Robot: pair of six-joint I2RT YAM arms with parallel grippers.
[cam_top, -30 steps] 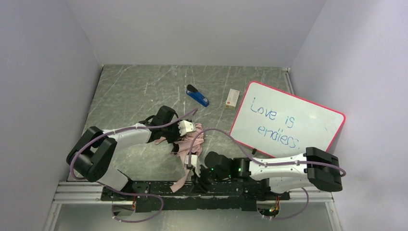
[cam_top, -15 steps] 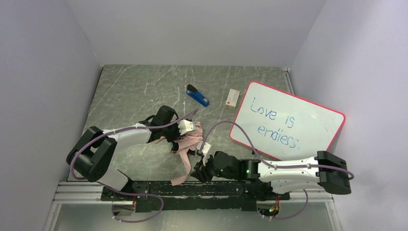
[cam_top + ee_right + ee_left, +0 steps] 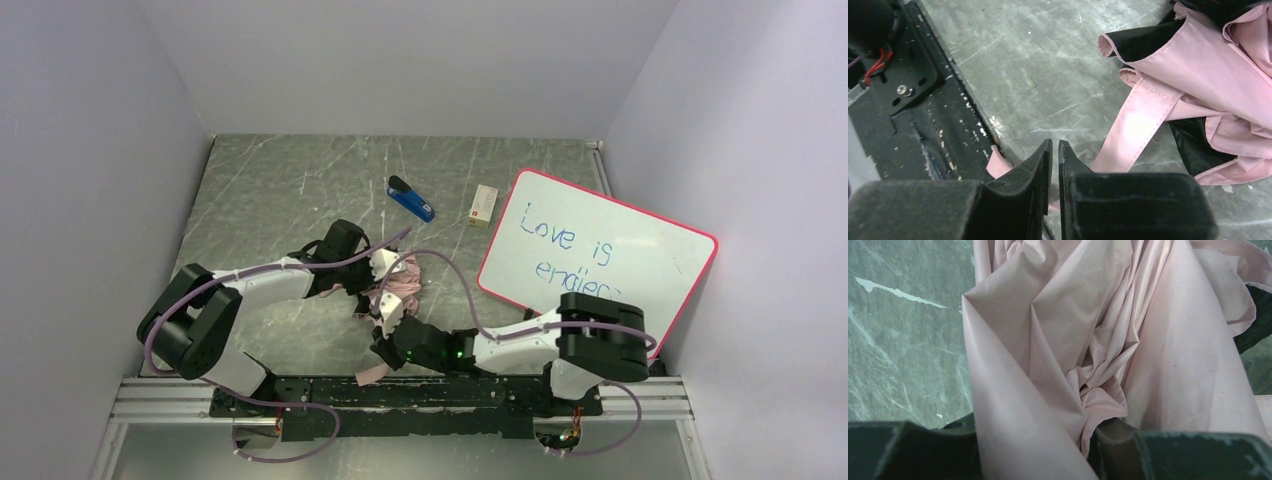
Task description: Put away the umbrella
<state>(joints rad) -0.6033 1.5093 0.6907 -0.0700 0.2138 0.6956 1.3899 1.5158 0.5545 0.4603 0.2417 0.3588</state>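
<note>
The umbrella (image 3: 402, 288) lies crumpled near the table's front, pale pink outside and black inside. Its pink strap (image 3: 368, 374) trails onto the base rail. My left gripper (image 3: 390, 270) is shut on a fold of the umbrella fabric (image 3: 1073, 340), which fills the left wrist view between the fingers (image 3: 1173, 455). My right gripper (image 3: 382, 350) hovers just in front of the umbrella (image 3: 1208, 75). Its jaws (image 3: 1055, 147) stand almost together with nothing between them. The strap (image 3: 1143, 120) runs under them on the table, its end at the rail.
A blue-and-black stapler (image 3: 411, 200) and a small white box (image 3: 483, 205) lie farther back. A pink-framed whiteboard (image 3: 600, 250) leans at the right. The black base rail (image 3: 913, 75) runs along the table's near edge. Grey walls enclose the table.
My right gripper swung up and right towards the umbrella, then back left and down over the strap; its arm folded in to the left. The left arm and umbrella barely moved.
</note>
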